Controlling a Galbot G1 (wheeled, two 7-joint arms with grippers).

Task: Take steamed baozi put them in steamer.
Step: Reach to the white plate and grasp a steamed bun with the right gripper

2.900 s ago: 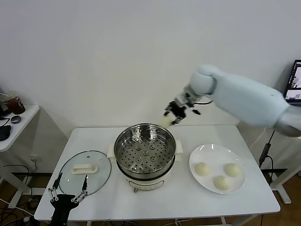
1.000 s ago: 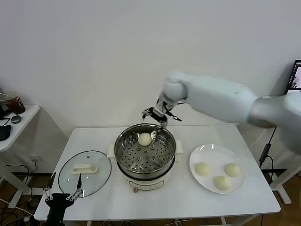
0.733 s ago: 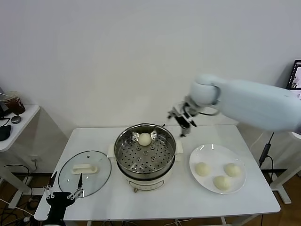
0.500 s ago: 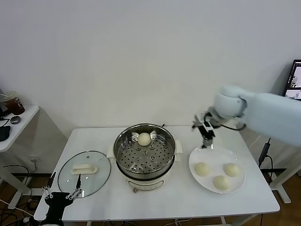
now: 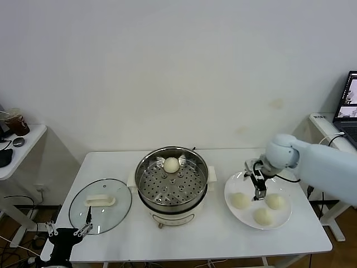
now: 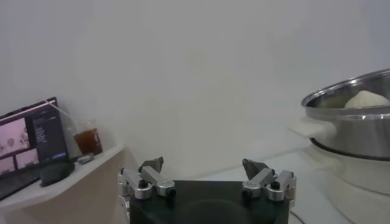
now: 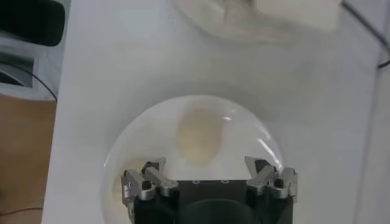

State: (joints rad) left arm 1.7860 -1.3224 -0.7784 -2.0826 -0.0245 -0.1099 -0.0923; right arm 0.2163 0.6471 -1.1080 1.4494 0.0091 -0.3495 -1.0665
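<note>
The steamer (image 5: 172, 181) stands mid-table with one baozi (image 5: 171, 164) on its perforated tray at the far side. Three more baozi lie on the white plate (image 5: 237, 182) to its right: one (image 5: 240, 200) nearest the steamer, one (image 5: 275, 201) beside it and one (image 5: 262, 216) in front. My right gripper (image 5: 257, 192) is open and empty, pointing down just above the plate between the two back buns. In the right wrist view the open gripper (image 7: 210, 173) hangs over a baozi (image 7: 198, 137) ahead of it. My left gripper (image 5: 67, 231) is open and parked at the table's front left.
The glass lid (image 5: 100, 205) with a white handle lies left of the steamer. A side table (image 5: 17, 146) with a cup stands at far left. The left wrist view shows its open gripper (image 6: 207, 167), the steamer (image 6: 353, 122) and a cup (image 6: 88, 140).
The right gripper left one baozi in the steamer, then swung right and down from above the steamer to over the plate. The left gripper shifted slightly.
</note>
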